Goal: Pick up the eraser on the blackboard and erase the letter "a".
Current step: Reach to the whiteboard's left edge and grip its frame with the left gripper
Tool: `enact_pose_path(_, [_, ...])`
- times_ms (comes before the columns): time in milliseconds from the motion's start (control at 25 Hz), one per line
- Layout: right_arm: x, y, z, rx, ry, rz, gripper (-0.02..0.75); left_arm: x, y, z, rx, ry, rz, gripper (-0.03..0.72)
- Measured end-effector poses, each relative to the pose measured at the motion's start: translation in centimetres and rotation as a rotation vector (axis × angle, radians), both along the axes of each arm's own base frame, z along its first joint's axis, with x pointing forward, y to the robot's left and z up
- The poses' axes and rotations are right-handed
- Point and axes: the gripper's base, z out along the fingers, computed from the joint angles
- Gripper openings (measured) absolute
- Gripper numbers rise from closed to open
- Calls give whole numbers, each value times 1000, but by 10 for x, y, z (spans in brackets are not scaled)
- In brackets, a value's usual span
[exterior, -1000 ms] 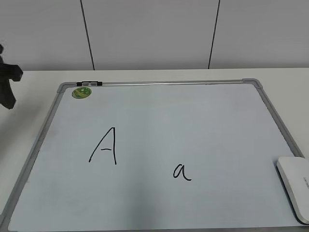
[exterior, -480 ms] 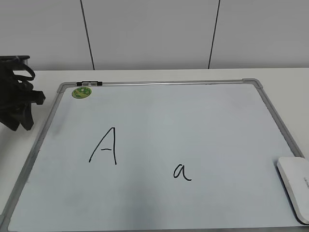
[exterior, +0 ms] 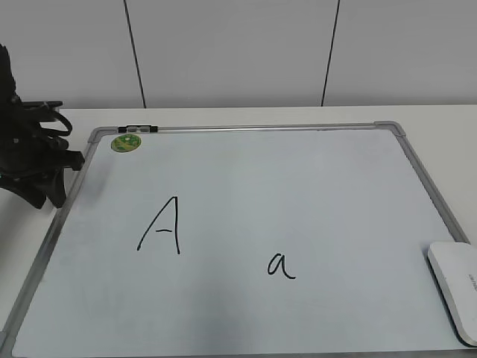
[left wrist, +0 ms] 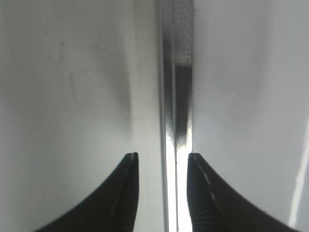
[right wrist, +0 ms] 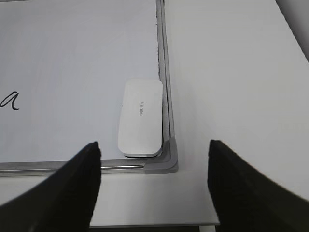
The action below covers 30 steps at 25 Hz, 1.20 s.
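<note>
While nothing has yet been picked up, the exterior view shows the blackboard (exterior: 417,179) lying flat on the counter (exterior: 298,115), the eraser (exterior: 456,289) resting at its lower right corner, and the letter "a" (exterior: 281,265) well apart from it toward the middle, right of the capital "A" (exterior: 160,225). The left gripper (exterior: 45,186) hangs by the board's left frame.

From the left wrist, its jaws stand released, one either side of the grey frame rail, gripping nothing.

From the right wrist, the right gripper (right wrist: 154,186) hovers short of the eraser (right wrist: 141,118), jaws spread wide and empty. I'd say the approach is the step in hand; next it must descend squarely over the block, close across its narrow sides, then carry it to the small letter.
</note>
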Motion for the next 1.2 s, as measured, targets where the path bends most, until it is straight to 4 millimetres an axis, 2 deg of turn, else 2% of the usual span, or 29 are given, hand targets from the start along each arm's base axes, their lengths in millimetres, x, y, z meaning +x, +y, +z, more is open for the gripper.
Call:
enact_pose_path(280, [0,0,0,0,0,0,514,7,-1,-6,-4,5,0,243])
enact_pose_path(520, [0,0,0,0,0,0,514,8,-1,-22,-2,45,0,243])
enact_pose_path(840, [0,0,0,0,0,0,514,9,-2,-22,-6,46,2,239])
enact_pose_path(920, [0,0,0,0,0,0,514,9,-2,-22,-8,47,3,206])
enact_pose_path(1080, [0,0,0,0,0,0,514,9,-3,-22,-17,50,9,60])
enact_pose_path(1200, [0,0,0,0,0,0,514,8,-3,-22,-19,51,10,31])
